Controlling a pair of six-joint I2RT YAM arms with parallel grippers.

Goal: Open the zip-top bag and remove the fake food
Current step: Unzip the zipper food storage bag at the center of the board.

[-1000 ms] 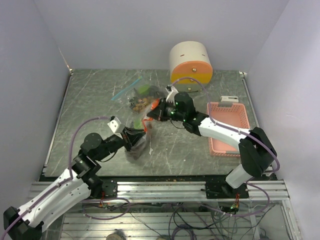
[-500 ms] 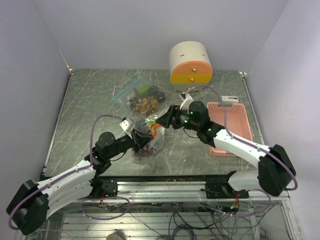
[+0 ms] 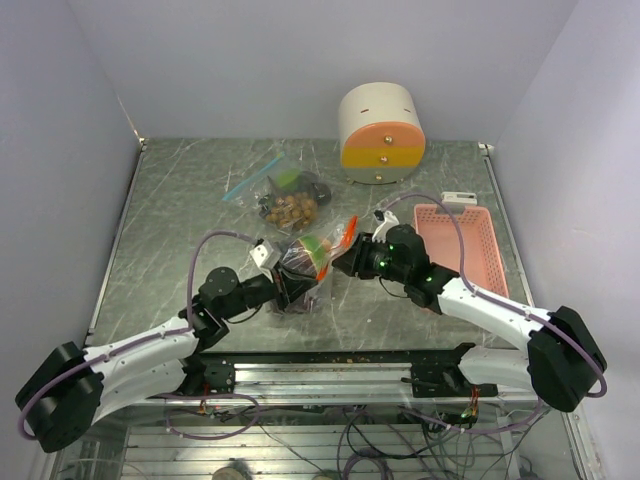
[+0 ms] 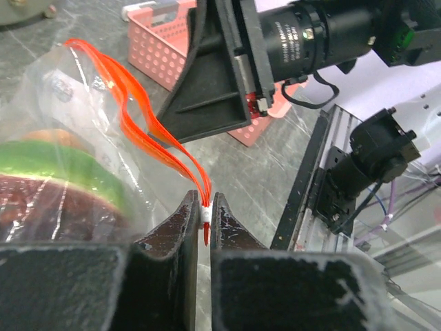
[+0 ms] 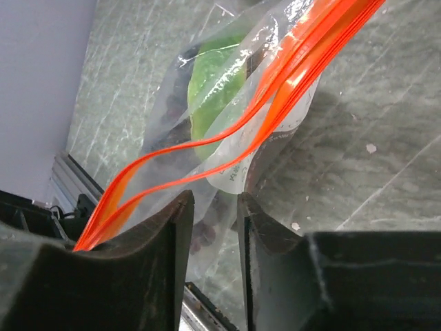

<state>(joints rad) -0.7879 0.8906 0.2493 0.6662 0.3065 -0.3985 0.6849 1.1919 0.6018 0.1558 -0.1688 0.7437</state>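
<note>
no writing can be read: a printed patch on the bag (image 3: 305,262) shows in the right wrist view and white print runs along the right arm's black wrist in the left wrist view, both too blurred to make out.

counted: 2 clear zip-top bags, 1 pink basket (image 3: 485,225), 1 cream-and-orange canister (image 3: 380,120) with 3 small knobs down its striped front, and 2 arms, all on or over a grey marbled table (image 3: 180,200).

the bag is held between the 2 claws near the table's front middle. its orange zip (image 4: 138,117) is parted, the 2 strips bowing away from each other and meeting at the ends. through the plastic show a green piece (image 5: 217,89) and dark red-brown food (image 4: 55,207) below it. whether its bottom rests on the table cannot be told.

the left claw (image 4: 207,214) is pinched tight on 1 end of the orange zip, the strip's tip caught between its fingers. the right claw (image 5: 212,227) sits beside the zip's middle with its jaws a little apart; the bag shows through the gap and the orange strips run past the outside of 1 finger, so it has hold of nothing that can be seen.

the second bag (image 3: 270,195) lies farther back, apart from the claws, with a blue zip (image 3: 255,175); inside are tan grapes (image 3: 290,210), some green and something dark. the basket is at the right, the canister at the back.
</note>
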